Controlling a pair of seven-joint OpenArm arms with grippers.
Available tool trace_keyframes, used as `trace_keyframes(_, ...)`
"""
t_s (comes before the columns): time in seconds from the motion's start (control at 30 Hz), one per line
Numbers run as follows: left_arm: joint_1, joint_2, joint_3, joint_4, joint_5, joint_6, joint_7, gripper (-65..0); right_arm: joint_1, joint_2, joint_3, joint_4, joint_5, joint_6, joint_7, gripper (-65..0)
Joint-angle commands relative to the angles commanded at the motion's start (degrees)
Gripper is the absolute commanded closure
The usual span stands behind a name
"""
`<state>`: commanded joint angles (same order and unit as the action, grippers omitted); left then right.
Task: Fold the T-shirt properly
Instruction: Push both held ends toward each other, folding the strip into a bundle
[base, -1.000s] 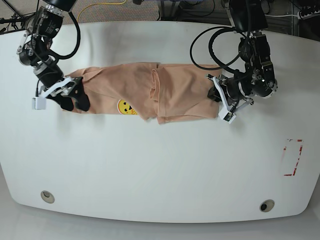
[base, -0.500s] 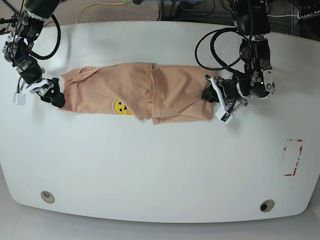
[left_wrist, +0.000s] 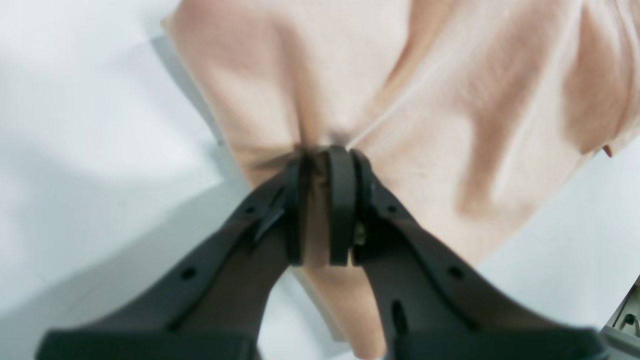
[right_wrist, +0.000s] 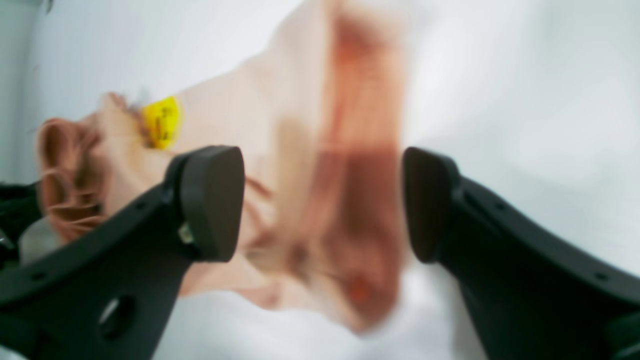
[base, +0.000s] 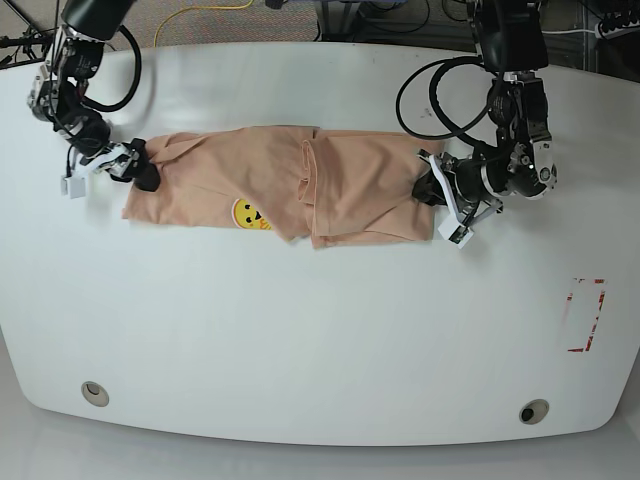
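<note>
The peach-pink T-shirt (base: 350, 190) lies stretched left to right across the far half of the white table (base: 320, 330), loosely folded, with its yellow emoji print (base: 250, 214) facing up. My left gripper (base: 432, 195) holds its right end. In the left wrist view this gripper (left_wrist: 325, 160) is shut, with a pinch of the T-shirt (left_wrist: 450, 100) between its black pads. My right gripper (base: 138, 172) is at the left end. The right wrist view shows it (right_wrist: 320, 205) open, the blurred T-shirt (right_wrist: 320, 150) and the emoji (right_wrist: 161, 122) lying beyond its spread fingers.
A red-marked rectangle (base: 585, 315) is on the table at the right. Two round holes (base: 94, 392) (base: 533, 411) sit near the front edge. A yellow cable (base: 200, 12) and dark gear lie on the floor behind the table.
My right gripper swung out to the left, dragging the shirt's left end, then came back up and right and now stands open. The left gripper stayed shut on the right end.
</note>
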<state>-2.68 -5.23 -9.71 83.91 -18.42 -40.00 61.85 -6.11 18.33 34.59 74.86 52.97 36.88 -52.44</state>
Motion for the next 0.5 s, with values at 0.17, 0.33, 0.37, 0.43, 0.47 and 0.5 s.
trace_keyframes(0.17, 0.00, -0.53, 0.00, 0.09, 0.00, 0.00, 0.00, -5.8, 0.00, -2.29, -2.64, 0.09, 0.00, 0.00, 0.09, -45.5)
trace_keyframes(0.33, 0.09, -0.79, 0.00, 0.09, 0.00, 0.00, 0.00, -6.0, 0.09, -2.90, -3.08, 0.35, 0.00, 0.00, 0.18, -28.2)
trace_keyframes(0.37, 0.09, -0.79, 0.00, 0.00, 0.18, 0.00, 0.00, -6.0, 0.18, -2.81, -3.16, 0.70, 0.00, -0.09, 0.18, -22.2)
trace_keyframes(0.43, 0.00, -0.79, 0.00, -0.18, 0.26, 0.00, 0.00, -6.0, 0.79, -2.81, -3.16, 1.67, 0.00, -0.26, 0.18, -9.5)
trace_keyframes(0.47, -0.09, -0.79, 0.09, -0.18, 0.35, 0.00, 0.00, -6.1, 0.97, -2.73, -3.16, 2.11, 0.00, -0.26, 0.18, -2.7)
trace_keyframes(0.5, -0.09, -0.79, 0.18, -0.18, 0.35, 0.00, 0.00, -6.1, 0.97, -2.46, -3.25, 2.64, -0.09, -0.26, 0.18, 0.0)
